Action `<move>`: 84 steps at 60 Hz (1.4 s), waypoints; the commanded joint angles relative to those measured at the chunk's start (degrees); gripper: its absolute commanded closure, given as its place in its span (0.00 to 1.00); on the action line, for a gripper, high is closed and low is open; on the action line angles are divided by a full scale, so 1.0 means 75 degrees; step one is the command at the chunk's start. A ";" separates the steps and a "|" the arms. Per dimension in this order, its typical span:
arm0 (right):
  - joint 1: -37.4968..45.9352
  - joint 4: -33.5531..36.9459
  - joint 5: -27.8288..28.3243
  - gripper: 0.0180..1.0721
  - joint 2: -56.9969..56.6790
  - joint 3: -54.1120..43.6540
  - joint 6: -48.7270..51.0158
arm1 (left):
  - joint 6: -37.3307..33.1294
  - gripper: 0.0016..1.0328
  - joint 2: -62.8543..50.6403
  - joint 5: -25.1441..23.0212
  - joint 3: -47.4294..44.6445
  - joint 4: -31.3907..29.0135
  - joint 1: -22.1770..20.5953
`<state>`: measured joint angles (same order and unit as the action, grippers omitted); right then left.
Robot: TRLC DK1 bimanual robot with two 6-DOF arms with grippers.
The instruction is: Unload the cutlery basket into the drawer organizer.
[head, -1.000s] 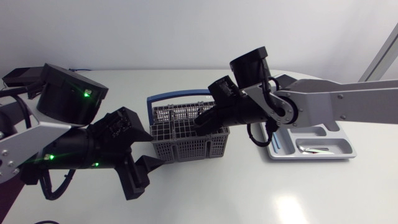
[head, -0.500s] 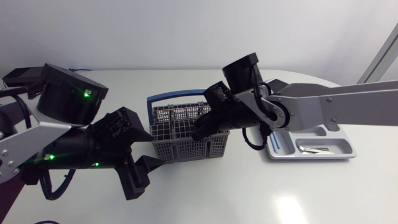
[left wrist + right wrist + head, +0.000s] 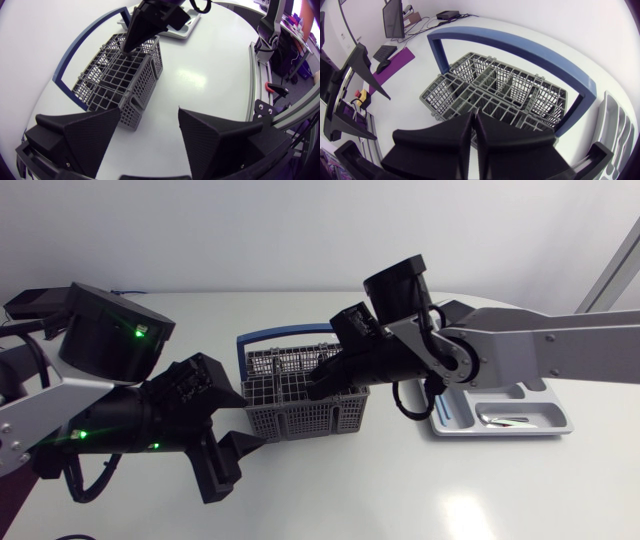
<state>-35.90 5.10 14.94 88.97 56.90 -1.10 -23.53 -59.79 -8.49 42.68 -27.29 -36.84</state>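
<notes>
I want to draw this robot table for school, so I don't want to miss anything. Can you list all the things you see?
table: one, white, under everything.
cutlery basket: one, grey mesh with a blue handle, mid-table; what is inside cannot be made out.
drawer organizer: one, light grey, on the table at the robot's right of the basket.
cutlery pieces: several, silvery and blue, lying in organizer compartments.
left arm: one, black and silver, coming in from the left.
right arm: one, silver-grey and black, coming in from the right above the organizer.
left gripper: one, black, open, beside the basket.
right gripper: one, black, shut, tips at the basket's top.
</notes>
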 commanded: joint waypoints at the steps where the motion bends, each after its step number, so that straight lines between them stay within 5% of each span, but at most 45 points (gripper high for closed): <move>1: 0.0029 0.0175 0.0012 0.94 -0.0308 0.0112 -0.0193 | 0.0079 0.05 0.0156 0.0031 -0.0159 0.0017 -0.0045; 36: -0.0053 0.1195 0.0797 0.94 -0.1304 0.0557 -0.1025 | 0.0079 0.05 0.0179 0.0042 -0.0194 0.0006 -0.0068; 58: 0.0099 0.2894 0.1067 0.94 -0.3179 0.1237 -0.1540 | 0.0055 0.05 0.0226 0.0042 -0.0171 0.0006 -0.0045; 66: 0.0884 0.3515 0.1289 0.94 -0.3765 0.1249 -0.1681 | 0.0055 0.05 0.0284 0.0042 -0.0124 -0.0030 -0.0045; 76: 0.3310 0.4089 0.2121 0.94 -0.4234 0.0417 -0.1247 | 0.0067 0.05 0.0413 0.0042 -0.0147 -0.0123 -0.0010; 84: 0.5127 0.4558 0.2098 0.94 -0.4292 -0.0357 0.0018 | 0.0067 0.05 0.0437 0.0042 -0.0100 -0.0194 0.0037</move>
<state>-3.18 37.47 30.22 56.95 58.33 -6.94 -23.53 -57.10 -8.49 42.68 -27.88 -36.95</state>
